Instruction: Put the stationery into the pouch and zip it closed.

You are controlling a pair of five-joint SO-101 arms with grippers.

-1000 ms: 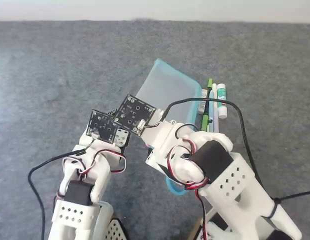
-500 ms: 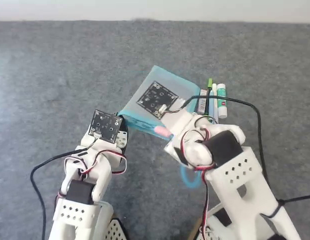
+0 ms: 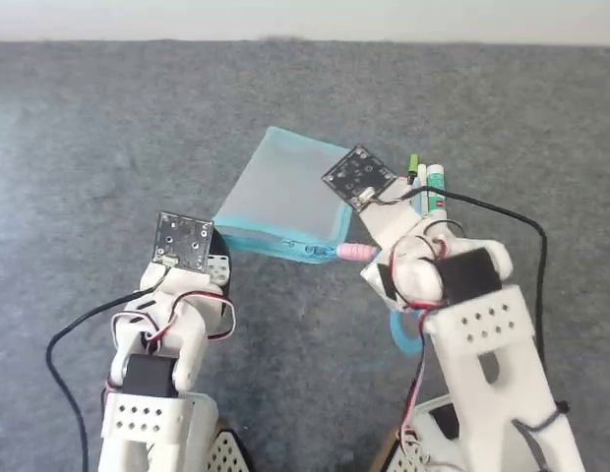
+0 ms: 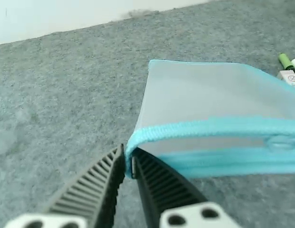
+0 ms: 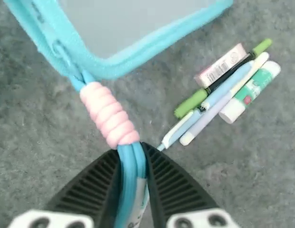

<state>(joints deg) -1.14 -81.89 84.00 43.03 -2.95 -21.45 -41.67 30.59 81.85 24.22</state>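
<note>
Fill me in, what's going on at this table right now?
Two arms hold the pouch between them. The left tool pinches one corner of its zipper edge; the right tool grips the blue strap just past the pink coil on the zipper pull. The pens, glue stick and eraser lie on the grey mat beside the pouch, none inside yet.

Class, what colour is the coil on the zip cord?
Pink coil, best in the right wrist view.
</note>
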